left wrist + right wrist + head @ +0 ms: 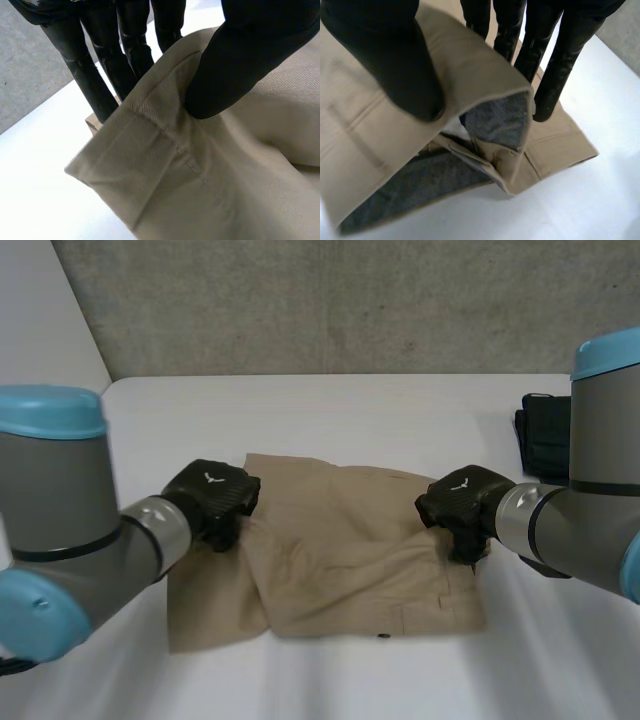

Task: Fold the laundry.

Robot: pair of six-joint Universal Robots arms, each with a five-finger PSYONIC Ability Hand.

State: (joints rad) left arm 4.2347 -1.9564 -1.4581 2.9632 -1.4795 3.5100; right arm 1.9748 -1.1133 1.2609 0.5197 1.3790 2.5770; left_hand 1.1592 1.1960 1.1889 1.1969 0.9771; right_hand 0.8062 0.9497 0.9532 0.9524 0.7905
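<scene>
Garment (340, 560) of creased tan twill (grey inside)

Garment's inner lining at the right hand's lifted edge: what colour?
Grey lining, tan outer cloth; shows best in the right wrist view.

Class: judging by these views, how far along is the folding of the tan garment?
Done: the tan garment's edges are lifted off the table, layers overlapping. In hand: the left hand pinches its hemmed edge, the right hand pinches and lifts the opposite edge. Left: completing the fold.
</scene>
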